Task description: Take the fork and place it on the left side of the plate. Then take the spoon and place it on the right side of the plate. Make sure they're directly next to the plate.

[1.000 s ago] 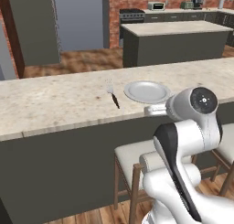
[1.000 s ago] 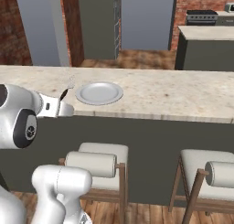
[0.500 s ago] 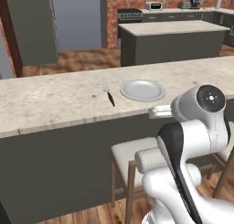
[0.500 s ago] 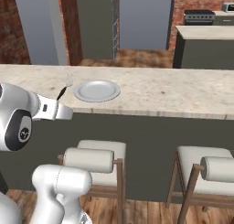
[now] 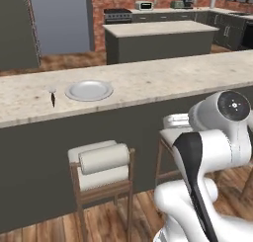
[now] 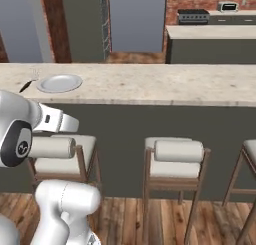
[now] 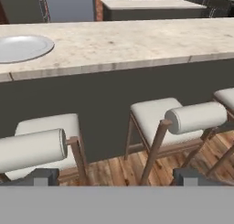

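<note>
The light-grey plate [image 5: 89, 90] rests on the long stone counter [image 5: 173, 78] toward its left end. Directly beside the plate's left rim lies the fork [image 5: 52, 96], dark handle toward me and pale tines away. The right base view has the plate [image 6: 59, 82] and the fork [image 6: 27, 84] at the far left. In the hand view the plate [image 7: 18, 48] sits at the upper left, and my gripper [image 7: 116, 177] is open with nothing between its fingertips [image 7: 43, 176], held low in front of the counter and right of the plate. The spoon is out of view.
Padded wooden stools [image 5: 101, 162] [image 6: 172, 156] [image 7: 183, 118] stand in a row under the counter's front edge. A dark kitchen island [image 5: 158, 38] sits beyond the counter, with a stove [image 5: 117, 14] and cabinets along the brick back wall.
The whole scene has slid left in all views, so the base and cameras have moved right along the counter. Plate and fork keep their places on the counter. The gripper stays open.
</note>
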### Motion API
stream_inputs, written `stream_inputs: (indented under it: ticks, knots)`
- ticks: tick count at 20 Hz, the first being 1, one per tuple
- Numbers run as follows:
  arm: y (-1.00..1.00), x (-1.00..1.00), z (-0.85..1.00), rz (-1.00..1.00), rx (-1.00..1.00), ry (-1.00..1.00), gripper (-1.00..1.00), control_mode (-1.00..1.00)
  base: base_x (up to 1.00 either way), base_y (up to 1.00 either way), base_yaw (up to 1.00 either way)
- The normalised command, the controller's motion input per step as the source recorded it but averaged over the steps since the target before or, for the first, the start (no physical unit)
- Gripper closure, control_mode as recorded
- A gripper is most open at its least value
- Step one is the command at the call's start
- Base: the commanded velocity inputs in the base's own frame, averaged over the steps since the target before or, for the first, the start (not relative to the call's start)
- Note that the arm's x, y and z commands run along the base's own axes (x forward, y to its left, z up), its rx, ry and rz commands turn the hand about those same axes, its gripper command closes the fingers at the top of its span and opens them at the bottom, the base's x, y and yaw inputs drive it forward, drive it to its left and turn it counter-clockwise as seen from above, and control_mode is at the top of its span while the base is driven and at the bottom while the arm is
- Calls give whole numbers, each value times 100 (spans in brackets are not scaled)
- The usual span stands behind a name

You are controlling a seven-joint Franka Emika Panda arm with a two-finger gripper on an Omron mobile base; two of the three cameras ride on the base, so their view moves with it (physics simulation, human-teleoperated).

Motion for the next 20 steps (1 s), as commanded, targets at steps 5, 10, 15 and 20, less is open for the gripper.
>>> stream_inputs:
  ticks: [5, 10, 15, 20]
  knots:
    - [0, 0, 0, 0, 0, 0, -100, 100, 0, -100, -4]
    - [0, 0, 0, 0, 0, 0, -100, 100, 0, -100, -3]
    - [0, 0, 0, 0, 0, 0, -100, 100, 0, -100, -2]
    - [0, 0, 0, 0, 0, 0, -100, 100, 0, -100, -2]
